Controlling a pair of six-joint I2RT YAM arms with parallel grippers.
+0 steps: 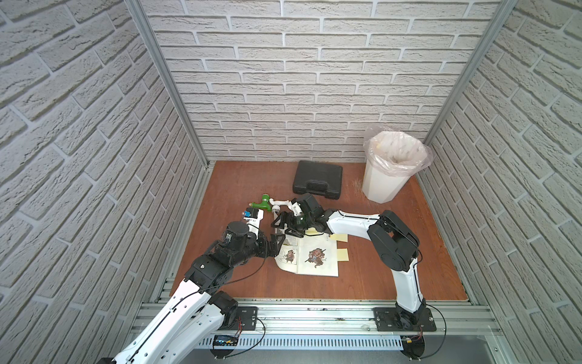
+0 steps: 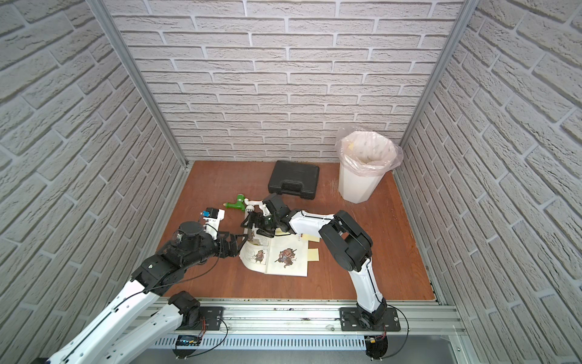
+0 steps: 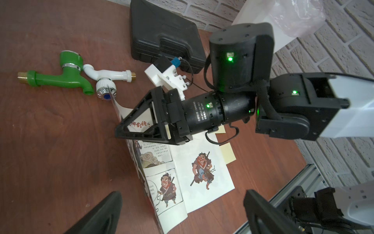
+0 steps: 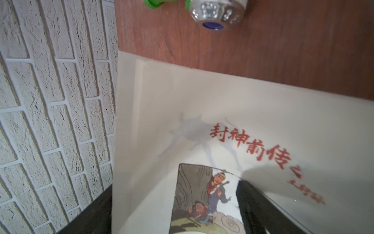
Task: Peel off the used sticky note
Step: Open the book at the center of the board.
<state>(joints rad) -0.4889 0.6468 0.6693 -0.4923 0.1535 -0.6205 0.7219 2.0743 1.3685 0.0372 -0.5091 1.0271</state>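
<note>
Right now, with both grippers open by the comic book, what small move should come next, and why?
Probably swing the right gripper across the comic book to the yellow sticky notes poking out from its right edge. Its jaws stand open over the left page, holding nothing, and the notes sit untouched. The left gripper, open at the left edge, could steady the book.

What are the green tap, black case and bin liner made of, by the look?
Green tap: probably moulded plastic, glossy, with a brass-coloured threaded end and a shiny metal-looking band. Black case: seemingly hard plastic, matte, moulded handle recess. Bin liner: thin translucent plastic film, crinkled over the rim.
</note>
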